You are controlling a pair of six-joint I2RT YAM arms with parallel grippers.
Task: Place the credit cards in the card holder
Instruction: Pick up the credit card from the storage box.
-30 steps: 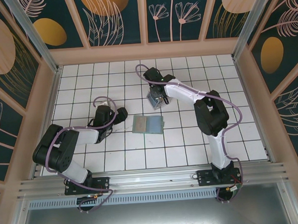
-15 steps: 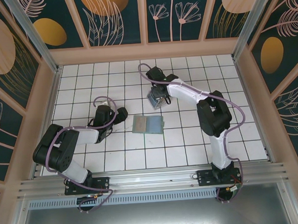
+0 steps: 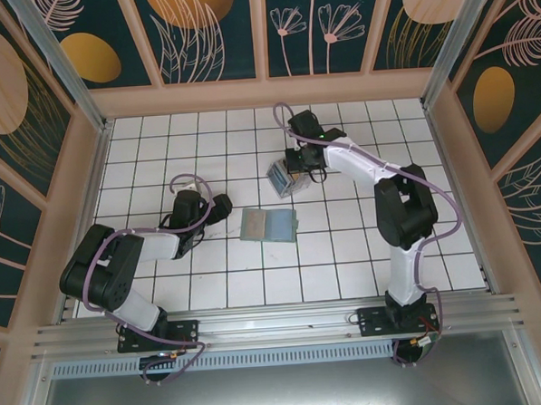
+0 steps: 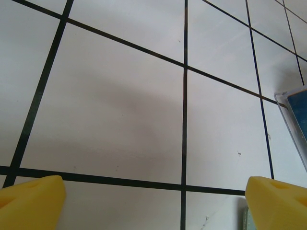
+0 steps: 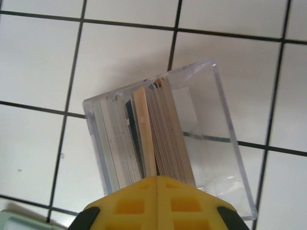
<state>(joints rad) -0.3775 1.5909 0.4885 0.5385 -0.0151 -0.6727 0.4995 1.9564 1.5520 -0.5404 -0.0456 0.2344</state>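
The credit cards (image 5: 165,129) stand on edge, several of them packed in a clear plastic box (image 5: 216,124) behind the table's middle. My right gripper (image 5: 157,184) hangs over the box, jaws pressed together on the top edge of one pale orange card (image 5: 144,134) that sticks up above its neighbours. From above, the right gripper (image 3: 294,168) sits at the box (image 3: 283,178). The sage-green card holder (image 3: 268,225) lies open and flat in the middle of the table. Just left of it rests my left gripper (image 3: 224,208), low over bare tile, its yellow fingertips (image 4: 31,201) wide apart with nothing between them.
The white tiled table (image 3: 346,253) is walled by a tan frame (image 3: 96,166) on three sides. A corner of the clear box (image 4: 293,108) shows at the right of the left wrist view. The card holder's edge (image 5: 19,221) lies near the box.
The right arm's wrist and elbow have swung to the right while its gripper stays at the clear box and its jaws have closed fully. The left arm and card holder are unmoved.
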